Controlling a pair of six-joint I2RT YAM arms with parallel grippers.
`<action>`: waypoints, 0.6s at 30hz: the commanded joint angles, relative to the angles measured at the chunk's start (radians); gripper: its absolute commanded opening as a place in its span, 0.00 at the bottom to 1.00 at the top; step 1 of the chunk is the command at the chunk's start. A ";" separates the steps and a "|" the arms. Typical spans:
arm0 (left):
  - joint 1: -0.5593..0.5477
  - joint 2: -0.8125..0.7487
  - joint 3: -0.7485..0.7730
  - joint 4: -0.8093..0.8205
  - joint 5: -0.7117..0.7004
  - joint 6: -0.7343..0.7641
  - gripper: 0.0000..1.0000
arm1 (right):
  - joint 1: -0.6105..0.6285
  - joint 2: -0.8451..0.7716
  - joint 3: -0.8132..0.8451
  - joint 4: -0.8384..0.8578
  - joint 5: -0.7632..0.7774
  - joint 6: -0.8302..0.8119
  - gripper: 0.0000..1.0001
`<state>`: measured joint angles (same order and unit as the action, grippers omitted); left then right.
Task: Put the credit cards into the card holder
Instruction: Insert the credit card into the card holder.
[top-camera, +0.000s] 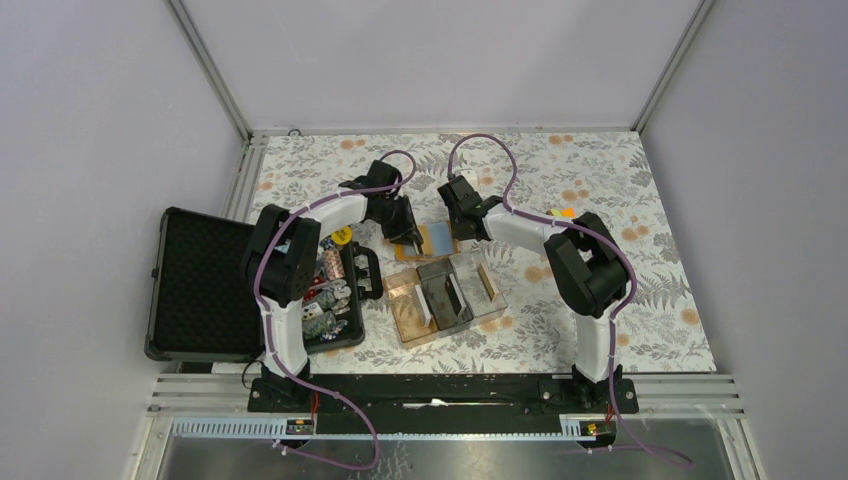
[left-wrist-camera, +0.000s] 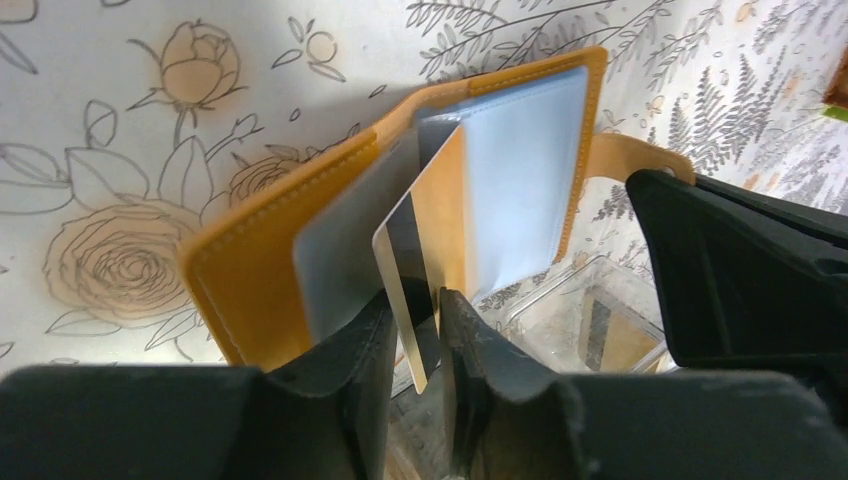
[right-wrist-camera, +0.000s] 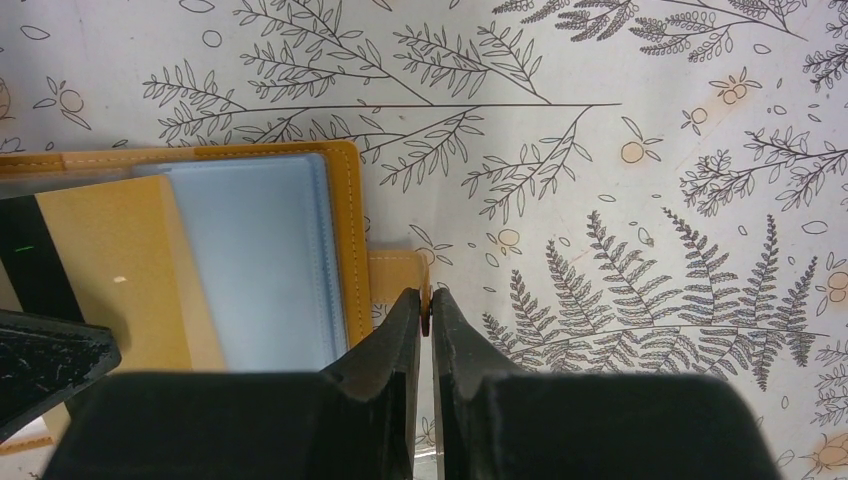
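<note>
Standing on its long edge between the fingers of the left gripper, a gold credit card with a black magnetic stripe runs its long axis straight ahead. Its far end sits among the clear sleeves of the card holder. The jaws flank the card closely; whether they pinch it or merely bracket it cannot be told. The holder lies open on the floral table cover, directly beyond the fingertips, so the coming move is judged to be a push along that same axis, deeper into a sleeve. On the holder's far side the right gripper, its jaws all but closed, pinches the orange closure tab and steadies the holder. The left arm is the nearer to the card. No brand, label or writing is legible on card or holder.
</note>
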<state>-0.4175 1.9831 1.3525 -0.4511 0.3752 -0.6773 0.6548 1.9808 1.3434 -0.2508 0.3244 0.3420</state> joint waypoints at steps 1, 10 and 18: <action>-0.004 0.000 0.048 -0.048 -0.070 0.046 0.27 | 0.011 0.002 0.037 0.001 0.028 0.009 0.00; -0.016 0.000 0.074 -0.089 -0.124 0.082 0.39 | 0.010 0.004 0.034 0.001 0.028 0.008 0.00; -0.044 -0.002 0.103 -0.124 -0.184 0.114 0.39 | 0.011 0.002 0.033 0.001 0.018 0.007 0.00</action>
<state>-0.4450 1.9831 1.4059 -0.5598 0.2451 -0.5980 0.6548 1.9808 1.3434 -0.2512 0.3241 0.3420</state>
